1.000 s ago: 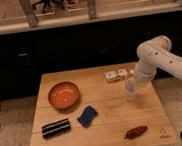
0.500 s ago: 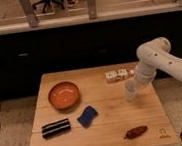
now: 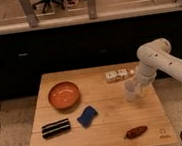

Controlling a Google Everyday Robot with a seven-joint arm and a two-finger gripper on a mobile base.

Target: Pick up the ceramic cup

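Note:
The ceramic cup is a small white tapered cup standing on the right half of the wooden table. My white arm reaches in from the right and bends down over it. My gripper is above the cup, open and not yet touching it, and hides part of its rim. The cup's base appears to rest on the table. The wide orange bowl sits apart on the left half of the table.
A blue sponge lies at the table's middle and a black striped bar at the front left. A brown object lies at the front right. A white packet lies behind the cup. Dark cabinets stand behind the table.

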